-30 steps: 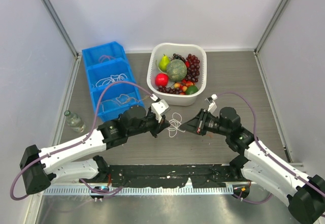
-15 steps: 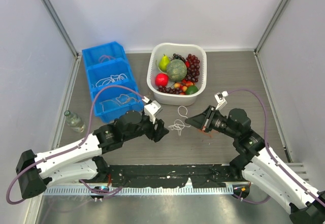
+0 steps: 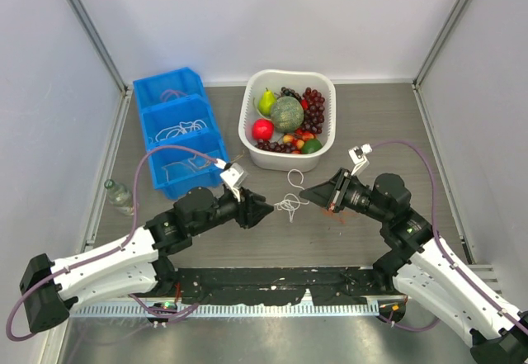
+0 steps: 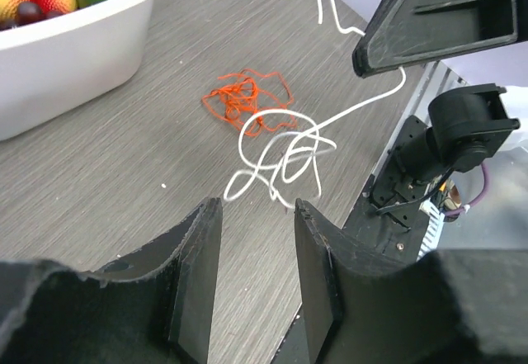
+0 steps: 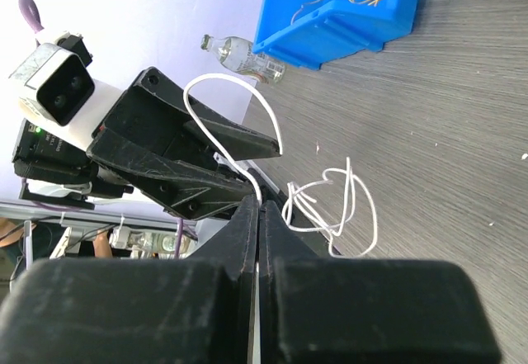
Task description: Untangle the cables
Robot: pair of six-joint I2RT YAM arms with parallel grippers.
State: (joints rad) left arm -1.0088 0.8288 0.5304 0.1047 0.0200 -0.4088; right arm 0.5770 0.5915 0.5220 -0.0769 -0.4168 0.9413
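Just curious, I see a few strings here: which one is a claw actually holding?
The white cable: the right gripper pinches it, the rest hanging. The orange cable lies untouched on the table.

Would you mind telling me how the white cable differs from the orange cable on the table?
The white cable is in loose, open loops; the orange cable is a tight little tangle. The white cable hangs from the shut right tool; the orange cable lies flat, ungripped. Both are thin cords.
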